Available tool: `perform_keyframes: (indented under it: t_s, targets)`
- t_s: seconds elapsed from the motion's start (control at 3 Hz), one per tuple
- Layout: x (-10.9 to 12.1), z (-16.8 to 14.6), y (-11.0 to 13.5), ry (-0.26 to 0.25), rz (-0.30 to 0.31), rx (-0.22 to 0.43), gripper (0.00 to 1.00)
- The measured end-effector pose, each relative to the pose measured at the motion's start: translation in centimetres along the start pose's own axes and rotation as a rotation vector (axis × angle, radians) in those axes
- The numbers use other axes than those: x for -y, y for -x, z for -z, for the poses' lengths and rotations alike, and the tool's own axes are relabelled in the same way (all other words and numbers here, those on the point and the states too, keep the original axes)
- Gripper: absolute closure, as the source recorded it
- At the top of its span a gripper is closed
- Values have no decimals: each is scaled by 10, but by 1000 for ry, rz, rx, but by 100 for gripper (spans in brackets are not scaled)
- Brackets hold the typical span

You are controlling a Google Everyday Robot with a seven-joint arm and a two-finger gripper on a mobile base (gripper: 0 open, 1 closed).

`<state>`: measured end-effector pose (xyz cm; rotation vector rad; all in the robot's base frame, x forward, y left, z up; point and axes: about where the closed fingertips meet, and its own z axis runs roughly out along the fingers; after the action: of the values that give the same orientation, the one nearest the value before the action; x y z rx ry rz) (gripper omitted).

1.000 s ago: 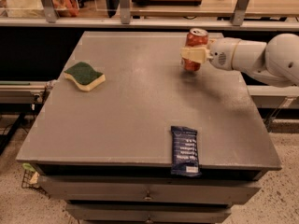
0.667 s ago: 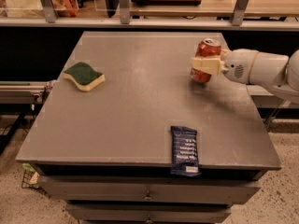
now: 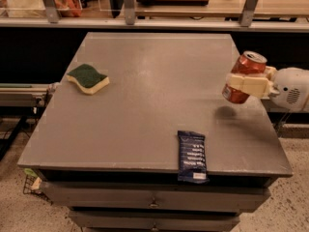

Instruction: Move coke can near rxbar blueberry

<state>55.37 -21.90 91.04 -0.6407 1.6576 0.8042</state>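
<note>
The red coke can with its silver top is tilted and held in the air above the table's right edge. My gripper comes in from the right and is shut on the can, its cream fingers across the can's middle. The can's shadow lies on the table just below it. The rxbar blueberry, a dark navy wrapper with white text, lies flat at the table's front edge, its near end overhanging slightly. It is to the lower left of the can and apart from it.
A green-and-yellow sponge lies at the left of the grey table. A shelf rail with metal posts runs behind the table. Drawers sit under the tabletop.
The gripper has carried the coke can right and toward the front. The can now tilts. The bar and the sponge have not moved.
</note>
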Motion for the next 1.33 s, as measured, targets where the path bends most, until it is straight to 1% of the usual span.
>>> perform_keyframes:
  t_s: [0.33,0.67,1.0,1.33]
  targets:
    - [-26,25,-5,51,56,22,100]
    - [-48,26,-10,110,135,29,100]
    - [-71,19,-12,178,229,12,100]
    - [-96,7,-19,262,286,-15,100]
